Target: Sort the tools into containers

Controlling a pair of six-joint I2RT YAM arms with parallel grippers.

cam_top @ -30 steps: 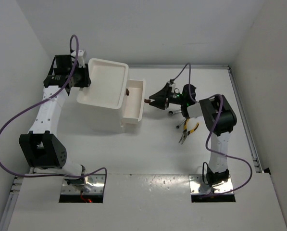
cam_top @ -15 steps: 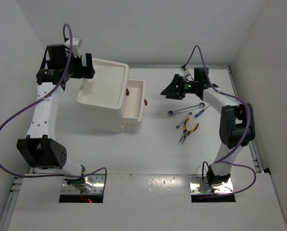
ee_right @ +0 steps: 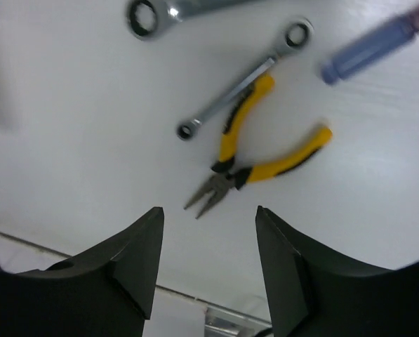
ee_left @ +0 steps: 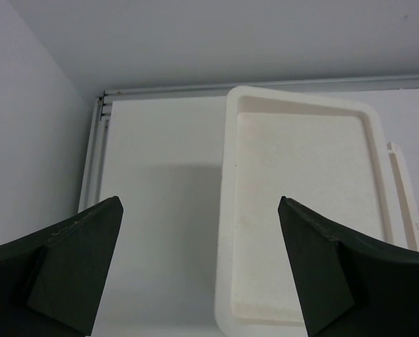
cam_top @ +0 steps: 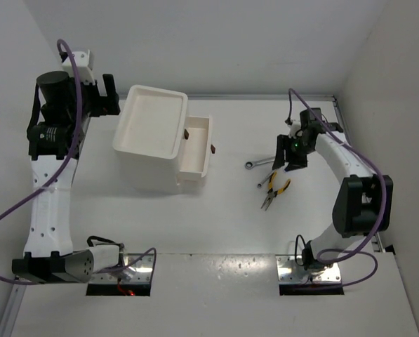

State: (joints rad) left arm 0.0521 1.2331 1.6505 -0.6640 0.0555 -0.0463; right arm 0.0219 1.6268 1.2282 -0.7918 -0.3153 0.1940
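Two pairs of jaws gape empty as the right gripper (ee_right: 208, 214) hangs over the yellow-handled pliers (ee_right: 245, 172), best pinched squarely, probably near the pivot.

I log pliers (ee_right: 234, 175) yellow-handled | wrenches (ee_right: 234, 93) plain silver | screwdriver (ee_right: 370, 50) at 1 o'clock of right-wrist view blue | box unit (cam_top: 135, 167) plain white | drawer handles (cam_top: 215, 148) red-brown | table (cam_top: 216, 217) white

Bright, even white light, seemingly from above. The white plastic box unit (cam_top: 151, 174) casts a soft grey shadow. In the right wrist view the blue screwdriver handle (ee_right: 370, 49) looks slightly blurred.
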